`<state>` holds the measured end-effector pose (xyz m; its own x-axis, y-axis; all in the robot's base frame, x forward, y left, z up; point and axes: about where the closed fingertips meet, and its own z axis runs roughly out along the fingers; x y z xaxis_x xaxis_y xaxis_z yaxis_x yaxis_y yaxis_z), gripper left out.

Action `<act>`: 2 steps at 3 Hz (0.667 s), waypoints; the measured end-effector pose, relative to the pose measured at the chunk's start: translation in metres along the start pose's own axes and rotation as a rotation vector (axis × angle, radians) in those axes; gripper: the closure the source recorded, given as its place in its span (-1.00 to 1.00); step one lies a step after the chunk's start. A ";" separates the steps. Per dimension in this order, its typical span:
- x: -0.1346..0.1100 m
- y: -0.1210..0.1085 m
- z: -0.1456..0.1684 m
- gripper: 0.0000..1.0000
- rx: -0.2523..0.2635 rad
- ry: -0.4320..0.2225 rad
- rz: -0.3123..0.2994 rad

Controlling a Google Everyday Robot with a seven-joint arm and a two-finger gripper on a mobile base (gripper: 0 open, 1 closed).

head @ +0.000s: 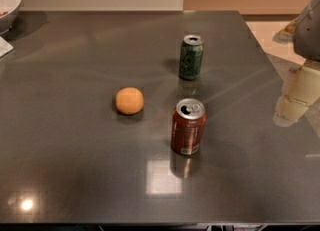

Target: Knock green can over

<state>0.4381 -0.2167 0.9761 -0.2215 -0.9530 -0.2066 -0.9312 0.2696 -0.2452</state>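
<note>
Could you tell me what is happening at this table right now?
The robot's gripper hangs at the right side of the dark table, well apart from every object. The green can stands upright toward the back, not yet knocked over. A red-brown can stands upright nearer the front, and an orange lies to its left. A white bowl sits at the far left corner.

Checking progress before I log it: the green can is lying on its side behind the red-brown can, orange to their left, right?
No. The camera view shows the green can standing upright, behind the red-brown can, orange to their left. The gripper is off at the right edge, apart from the cans.
</note>
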 end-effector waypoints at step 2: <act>-0.011 -0.031 0.013 -1.00 0.005 -0.071 0.021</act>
<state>0.4731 -0.2129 0.9738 -0.2197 -0.9350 -0.2785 -0.9252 0.2903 -0.2445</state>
